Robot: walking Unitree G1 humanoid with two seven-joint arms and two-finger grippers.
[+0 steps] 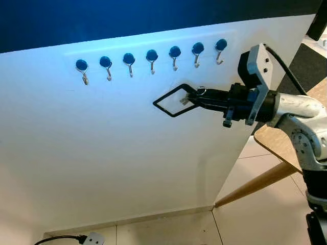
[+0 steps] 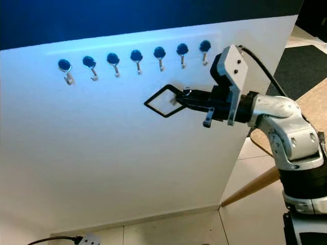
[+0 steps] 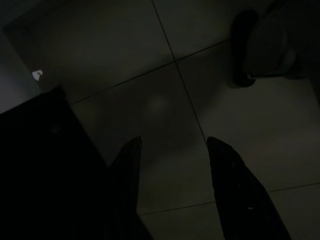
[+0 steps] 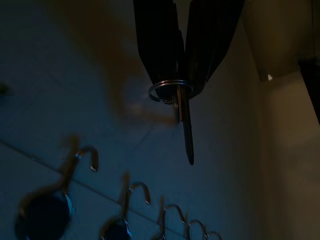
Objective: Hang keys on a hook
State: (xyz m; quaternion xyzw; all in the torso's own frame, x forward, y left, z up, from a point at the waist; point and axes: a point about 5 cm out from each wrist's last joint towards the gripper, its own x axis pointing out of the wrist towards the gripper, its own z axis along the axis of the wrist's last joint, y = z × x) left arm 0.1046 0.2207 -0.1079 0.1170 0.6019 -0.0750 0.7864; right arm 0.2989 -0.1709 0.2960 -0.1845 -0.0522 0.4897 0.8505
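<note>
Keys, light and with their black diamond loop sticking straight out, are held in my right pincer, which is clamping them at the metal ring just below the row of hooks, so I'm judging they'll swing
</note>
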